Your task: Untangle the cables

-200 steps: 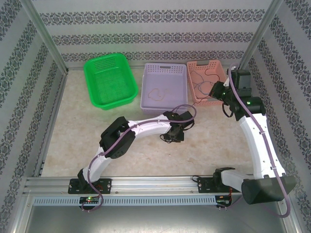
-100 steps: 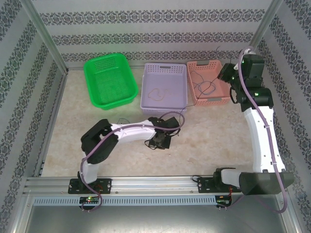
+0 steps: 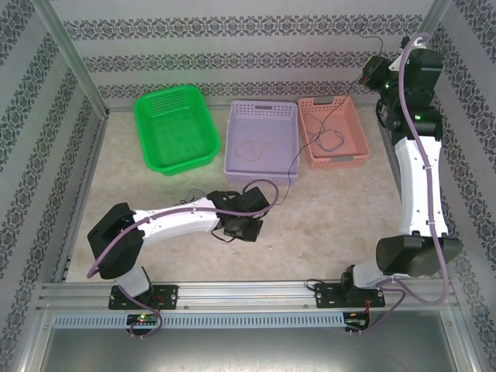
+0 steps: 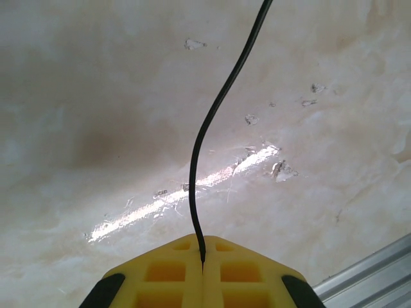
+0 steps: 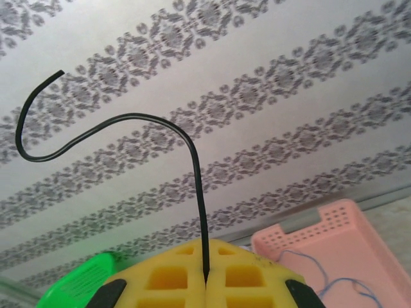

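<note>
My left gripper [image 4: 202, 249] is shut on a thin black cable [image 4: 212, 122], low over the marble tabletop; in the top view it [image 3: 234, 228] sits at the table's middle. My right gripper [image 5: 205, 251] is shut on a black cable [image 5: 199, 173] whose free end curls upward. It [image 3: 370, 76] is raised high at the back right, above the pink basket [image 3: 358, 133]. A black strand [image 3: 292, 163] runs from the pink basket toward the left gripper. A thin bluish wire [image 3: 329, 138] lies in the pink basket, and a pale wire [image 3: 249, 149] in the purple basket [image 3: 232, 136].
A green basket [image 3: 203, 124] stands at the back left, beside the purple one. Patterned walls close the back and both sides. A metal rail [image 3: 248, 293] with the arm bases runs along the near edge.
The right arm rose up and back from the pink basket with the black cable in its jaws. The left gripper drew back toward the near left and closed on the cable.
</note>
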